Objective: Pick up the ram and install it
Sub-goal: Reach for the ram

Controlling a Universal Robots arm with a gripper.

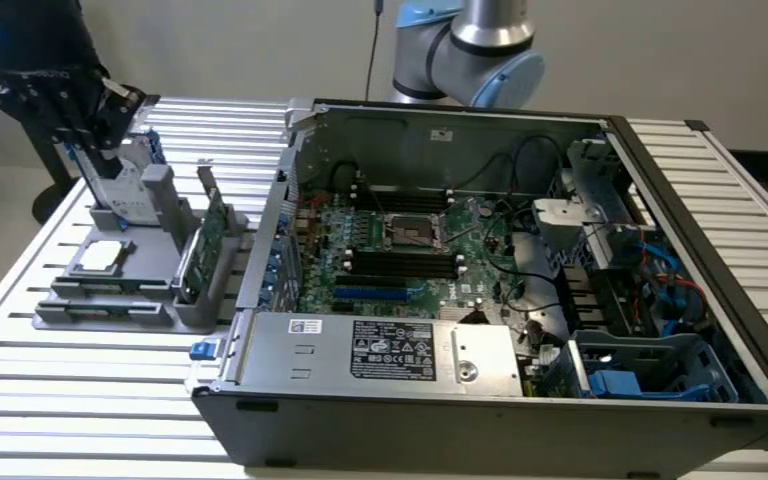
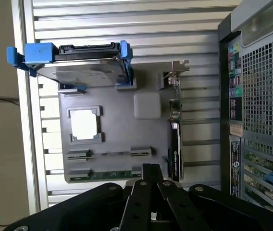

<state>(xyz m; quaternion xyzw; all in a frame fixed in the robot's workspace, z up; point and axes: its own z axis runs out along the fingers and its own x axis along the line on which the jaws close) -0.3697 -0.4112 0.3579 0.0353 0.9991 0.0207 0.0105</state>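
Note:
The ram is a thin green stick lying in a slot along one edge of the grey holder, seen in the wrist view. My gripper hangs above that edge of the holder, shut, with nothing between its fingers and clear of the stick. In the exterior view the gripper is high over the holder on the exterior view's left. The open computer case shows the motherboard's black memory slots, which have nothing in them.
The holder also carries a hard drive in a blue caddy, a square silver processor and a taller green card with a metal bracket. The case's rear panel stands close beside the holder. The slatted table lies around them.

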